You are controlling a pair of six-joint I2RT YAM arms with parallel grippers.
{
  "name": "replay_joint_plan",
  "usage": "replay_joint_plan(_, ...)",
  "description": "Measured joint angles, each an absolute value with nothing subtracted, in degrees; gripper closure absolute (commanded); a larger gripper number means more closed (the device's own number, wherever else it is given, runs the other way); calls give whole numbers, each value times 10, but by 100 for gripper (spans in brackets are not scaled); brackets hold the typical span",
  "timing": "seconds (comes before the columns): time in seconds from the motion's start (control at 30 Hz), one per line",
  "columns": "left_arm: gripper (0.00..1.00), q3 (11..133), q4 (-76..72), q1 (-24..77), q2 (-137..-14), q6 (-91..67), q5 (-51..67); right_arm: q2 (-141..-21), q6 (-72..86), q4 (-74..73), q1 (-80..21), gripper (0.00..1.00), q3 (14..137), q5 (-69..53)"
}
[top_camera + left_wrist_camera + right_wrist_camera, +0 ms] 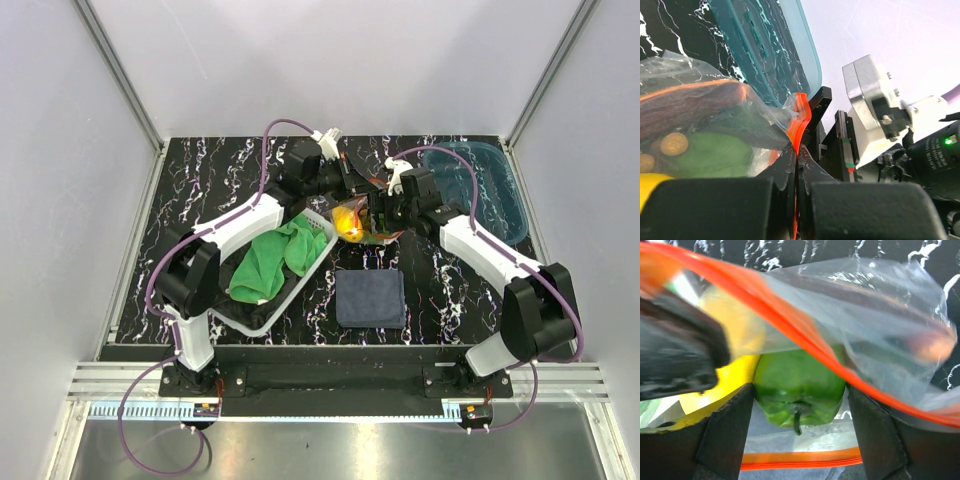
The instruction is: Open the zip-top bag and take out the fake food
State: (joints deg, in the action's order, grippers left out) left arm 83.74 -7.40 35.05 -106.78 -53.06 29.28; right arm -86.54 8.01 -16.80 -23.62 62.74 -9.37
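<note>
The zip-top bag point(362, 225) hangs lifted between both grippers at the table's middle. My left gripper point(797, 152) is shut on its orange-red zip strip point(801, 115); the clear pouch point(700, 100) beside it holds a green piece point(710, 155), brown balls point(674, 143) and a yellow piece point(650, 185). My right gripper point(797, 390) reaches into the bag's open mouth, between the upper zip strip point(790, 325) and the lower one point(800, 459). Its open fingers point at a green pepper point(795, 375). A yellow lemon-like piece point(735, 340) lies left of the pepper.
A translucent blue tray point(490, 190) stands at the back right, close behind the right arm. A white basket point(262, 322) with a green cloth point(270, 260) is at the left. A dark blue cloth point(370, 298) lies in front of the bag.
</note>
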Motion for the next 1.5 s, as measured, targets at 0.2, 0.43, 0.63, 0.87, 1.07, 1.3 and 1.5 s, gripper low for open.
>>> replay_joint_plan(0.2,100,837,-75,350,-1068,-535,285,-868,90,-144,-236,29,614,-52)
replay_joint_plan(0.43,100,827,-88,352,-1068,-542,285,-873,90,-122,-239,68,607,-52)
replay_joint_plan(0.63,100,826,-90,355,-1068,-538,287,-873,95,-122,-241,82,607,-56)
replay_joint_plan(0.87,100,826,-90,358,-1068,-534,300,-855,120,-144,-241,63,607,-54)
replay_joint_plan(1.07,100,839,-87,359,-1077,-524,316,-848,176,-166,-239,54,608,-99)
replay_joint_plan(1.3,100,846,-85,361,-1091,-519,342,-845,205,-204,-221,36,613,-131)
replay_joint_plan(1.5,100,846,-85,361,-1092,-519,347,-845,176,-229,-195,23,621,-105)
